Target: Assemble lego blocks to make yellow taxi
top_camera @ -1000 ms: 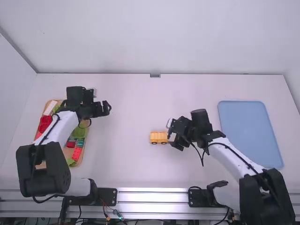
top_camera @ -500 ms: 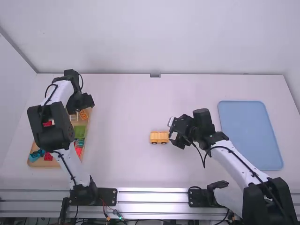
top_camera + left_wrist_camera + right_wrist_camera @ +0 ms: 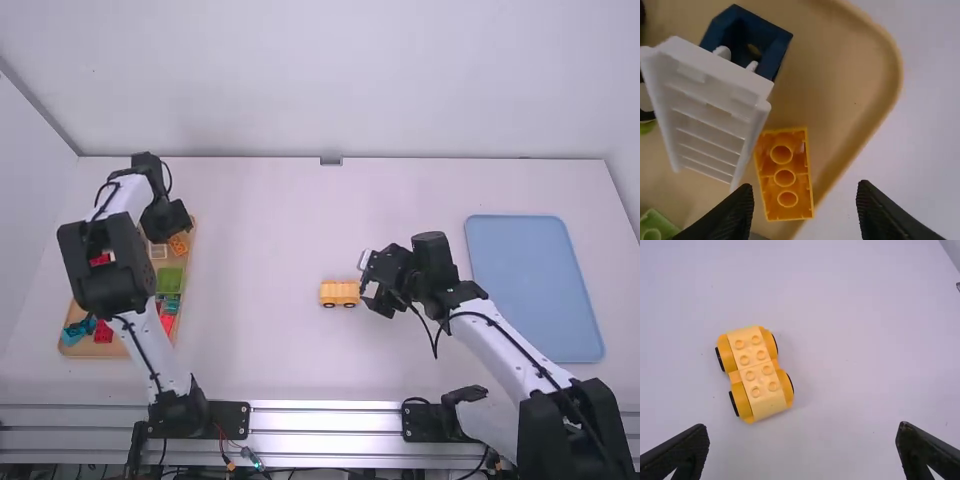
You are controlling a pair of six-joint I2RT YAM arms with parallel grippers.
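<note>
High view: left arm [image 3: 108, 268] has pulled back from beside the wooden tray [image 3: 190, 255] at centre-left. A second ago its end stuck out over the table right of the tray; now it's over the tray's upper end, near-settled since the last frame. Right arm [image 3: 500, 325] has barely shifted. Yellow car base [image 3: 339, 293] hasn't moved: frame centre, slightly low, just beside the right arm's end. Reads as: base parked, left side back for the next part.

Left wrist view: left gripper [image 3: 807, 207] spread, pinching nothing. Yellow brick [image 3: 786, 182] lies in the tray, hollow side showing, low centre-left of frame. White slatted piece [image 3: 710, 107] sits right by it, dark blue piece [image 3: 747, 40] upper left. Brick is the likely pick; watch for a finger catching the white piece. May need flipping before it mates.

Right wrist view: right gripper [image 3: 803, 440] also spread, empty. Base is left of centre, wheels on, studs up, ready to take a brick.

Surface/room, high view: white table [image 3: 270, 240], blue mat [image 3: 535, 290] at right, plain pale wall [image 3: 330, 80] across the top, metal rail [image 3: 325, 420] along the bottom.
</note>
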